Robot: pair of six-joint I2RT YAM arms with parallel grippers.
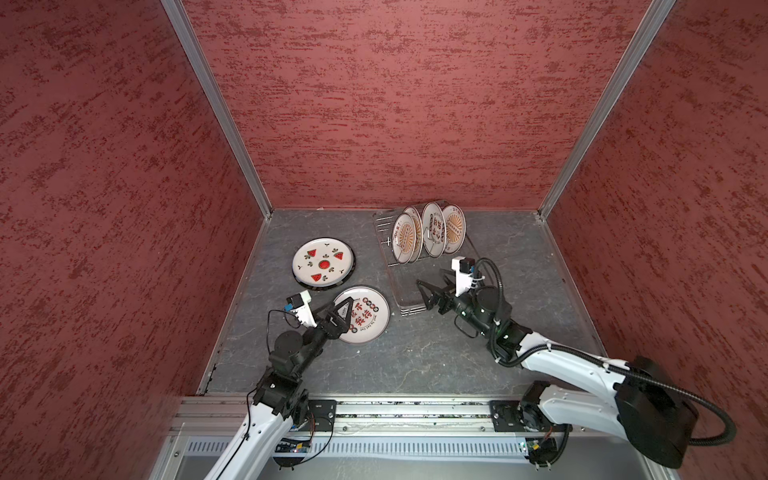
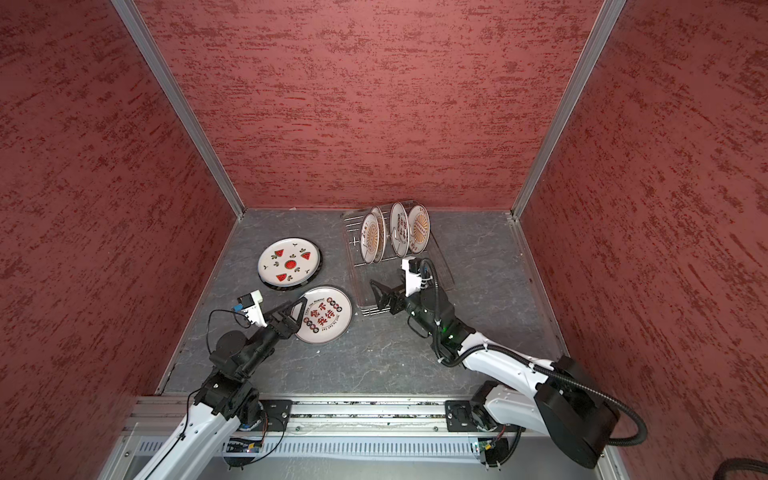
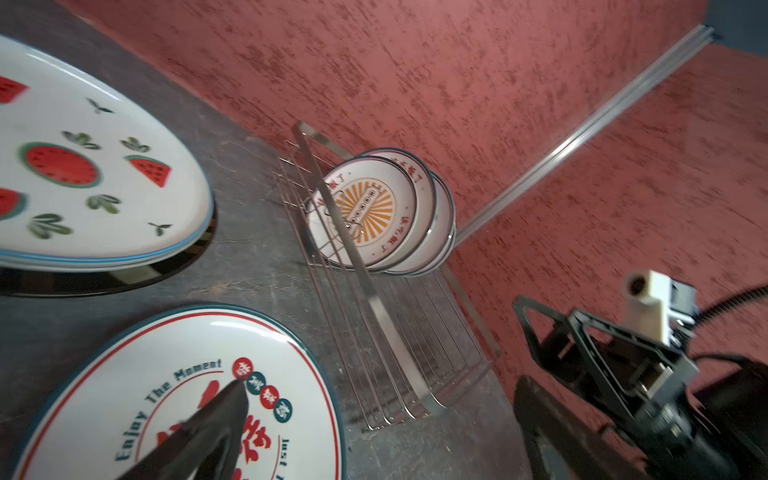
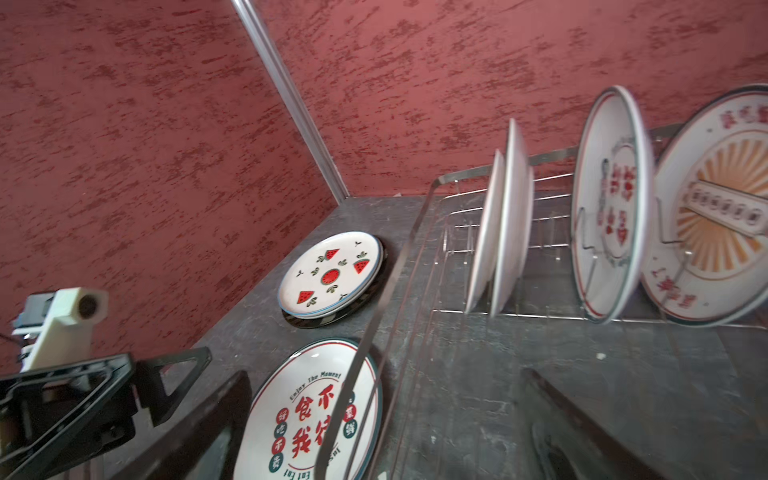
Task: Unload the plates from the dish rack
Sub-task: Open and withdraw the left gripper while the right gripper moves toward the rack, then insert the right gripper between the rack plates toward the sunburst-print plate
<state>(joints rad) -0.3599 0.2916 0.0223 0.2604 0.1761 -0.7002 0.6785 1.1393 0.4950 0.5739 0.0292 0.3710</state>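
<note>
The wire dish rack (image 1: 415,299) (image 2: 365,303) (image 3: 374,316) (image 4: 419,232) lies at the back right, with several plates (image 1: 432,235) (image 2: 399,232) (image 3: 365,208) (image 4: 611,208) upright in its far end. A watermelon plate (image 1: 323,262) (image 2: 289,262) (image 3: 83,174) (image 4: 330,276) tops a stack left of it. A red-character plate (image 1: 368,316) (image 2: 328,314) (image 3: 174,374) (image 4: 307,415) lies flat nearer me. My left gripper (image 1: 345,306) (image 2: 300,305) (image 3: 380,386) is open, one finger over that plate. Open too, my right gripper (image 1: 430,278) (image 2: 384,284) (image 4: 386,386) hovers over the rack's bare near end.
Red textured walls (image 1: 395,104) close in the grey table (image 1: 415,357) on three sides; the rack's far end stands close to the back wall. A dark-rimmed plate (image 4: 332,318) lies at the bottom of the watermelon stack. The two grippers sit near each other mid-table.
</note>
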